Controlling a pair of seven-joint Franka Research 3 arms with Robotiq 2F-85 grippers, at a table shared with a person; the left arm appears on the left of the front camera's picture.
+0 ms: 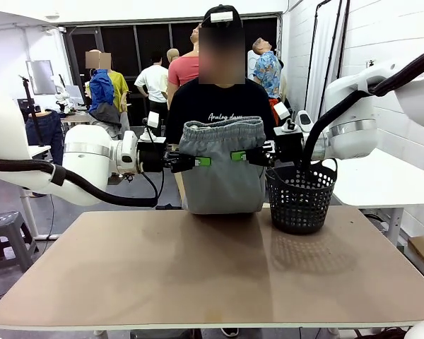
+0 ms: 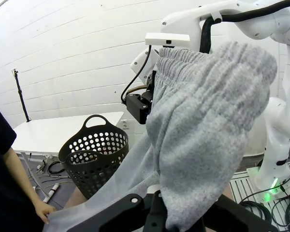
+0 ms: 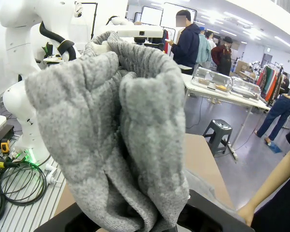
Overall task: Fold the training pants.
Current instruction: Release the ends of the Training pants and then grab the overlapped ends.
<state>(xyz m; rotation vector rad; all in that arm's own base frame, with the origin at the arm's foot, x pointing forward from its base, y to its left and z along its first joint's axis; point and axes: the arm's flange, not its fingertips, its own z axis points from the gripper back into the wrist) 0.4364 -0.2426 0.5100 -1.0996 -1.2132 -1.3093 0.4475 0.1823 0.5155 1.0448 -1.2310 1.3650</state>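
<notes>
A robotics lab: white arms (image 1: 92, 159) at a table (image 1: 212, 275), brick wall (image 2: 63, 58), floor cables (image 3: 14, 181)

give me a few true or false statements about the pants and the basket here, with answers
1. The left hand and the right hand both grip the pants. True.
2. The pants lie flat on the table. False: they hang, held up between the two hands.
3. The basket stands on the table. True.
4. The waistband is at the bottom. False: it is on top.
5. A person stands behind the pants. True.
</notes>
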